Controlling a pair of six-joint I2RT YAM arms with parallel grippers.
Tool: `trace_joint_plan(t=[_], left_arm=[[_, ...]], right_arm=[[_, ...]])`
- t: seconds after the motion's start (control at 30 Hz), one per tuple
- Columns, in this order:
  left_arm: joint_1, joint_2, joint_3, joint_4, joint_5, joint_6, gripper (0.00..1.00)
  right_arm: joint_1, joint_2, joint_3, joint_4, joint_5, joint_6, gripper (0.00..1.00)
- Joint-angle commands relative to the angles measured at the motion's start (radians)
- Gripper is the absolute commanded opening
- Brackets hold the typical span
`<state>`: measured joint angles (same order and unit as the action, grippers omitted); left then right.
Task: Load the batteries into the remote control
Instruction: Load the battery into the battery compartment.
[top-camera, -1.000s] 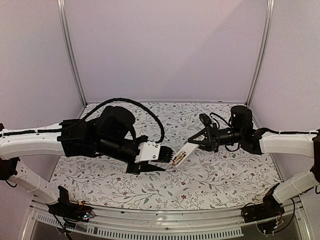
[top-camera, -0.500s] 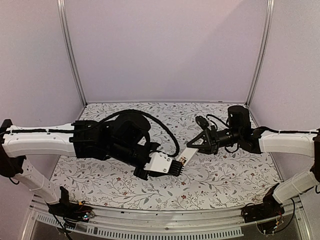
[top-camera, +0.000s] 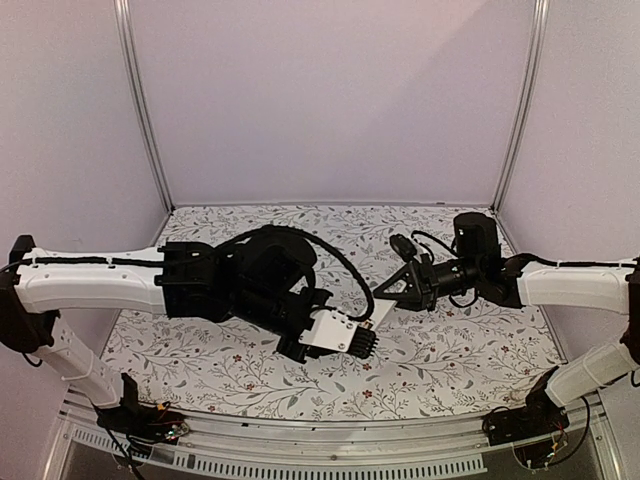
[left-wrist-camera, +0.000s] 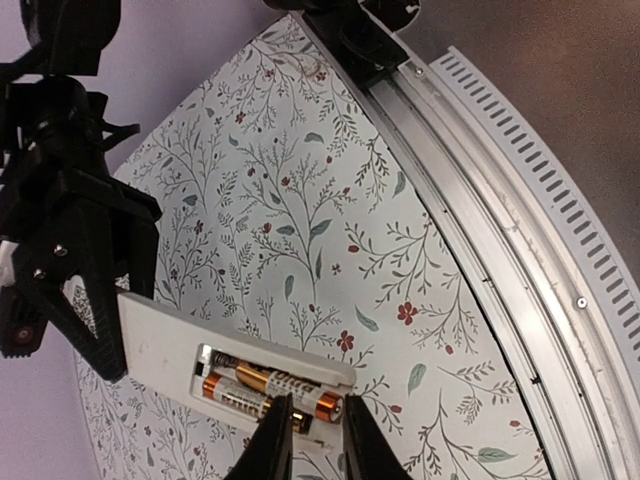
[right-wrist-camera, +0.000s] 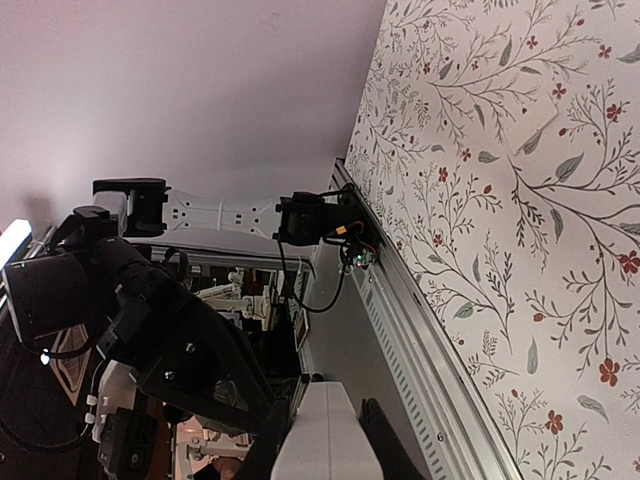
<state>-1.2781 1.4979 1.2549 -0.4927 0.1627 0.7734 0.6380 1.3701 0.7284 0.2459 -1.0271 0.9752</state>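
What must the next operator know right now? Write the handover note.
Right gripper: shut on the remote control, held off the table, battery compartment open.
Batteries: both lie in the compartment.
Left gripper: nearly closed at the end of the nearer one; grip unclear.
Left to do: confirm both are seated, then let go.

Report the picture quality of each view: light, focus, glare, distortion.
Top external: soft, even light, no hard shadows, frame posts slanted by the wide lens. Left wrist: batteries and remote control sharp, with a small glint on the copper; the left gripper's dark jaws at the bottom edge look soft. Right wrist: floral tablecloth crisp, the remote close to the lens bright and blurred.
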Motion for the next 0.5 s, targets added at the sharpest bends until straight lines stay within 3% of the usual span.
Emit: trace_joint_plan(t=[0.0, 0.47], left_arm=[[-0.017, 0.02, 0.024, -0.014, -0.007, 0.01, 0.18], [-0.017, 0.049, 0.029, -0.021, -0.017, 0.025, 0.13]], right_arm=[[0.009, 0.003, 0.023, -0.002, -0.004, -0.013, 0.0], [0.015, -0.004, 0.023, 0.0, -0.011, -0.017, 0.0]])
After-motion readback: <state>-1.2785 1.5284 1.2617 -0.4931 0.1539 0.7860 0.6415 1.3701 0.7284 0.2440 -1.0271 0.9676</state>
